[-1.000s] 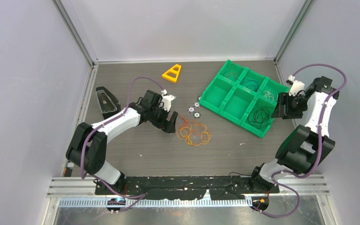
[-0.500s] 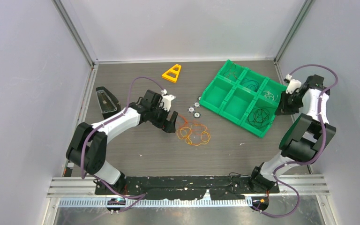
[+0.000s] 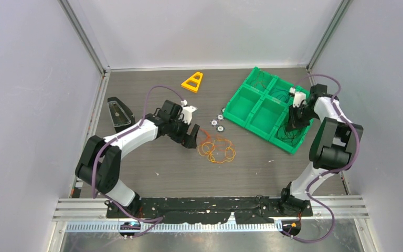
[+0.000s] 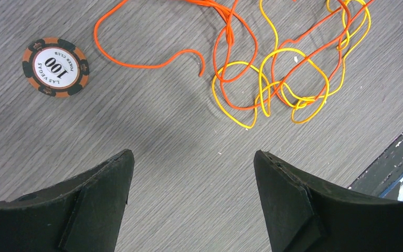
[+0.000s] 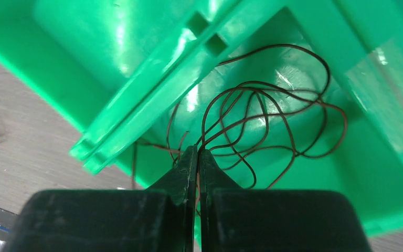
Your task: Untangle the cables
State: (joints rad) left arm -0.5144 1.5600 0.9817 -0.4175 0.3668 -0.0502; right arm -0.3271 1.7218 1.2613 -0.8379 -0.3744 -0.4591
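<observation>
- The top camera looks steeply down from behind the arm bases over the whole table (image 3: 157,170).
- The left wrist camera faces down, close, past the left gripper (image 4: 193,153) at the orange and yellow cables (image 4: 280,73), mid-table in the top view.
- The right wrist camera peers, very close, past the right gripper (image 5: 197,150) into the green bin (image 5: 136,42), on the top view's right.

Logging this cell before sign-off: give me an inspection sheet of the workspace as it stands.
Surface: dark wood-grain table.
Job's things: orange and yellow wires tangled on the table; dark brown wire looped in a green tray compartment.
Clutter: poker chip, orange triangle, black wedge.
Grippers: left gripper open, empty, beside the tangle; right gripper shut at the brown wire, grip unclear.
Cables: purple arm cables along both arms.
Surroundings: pale walls, metal frame.
</observation>
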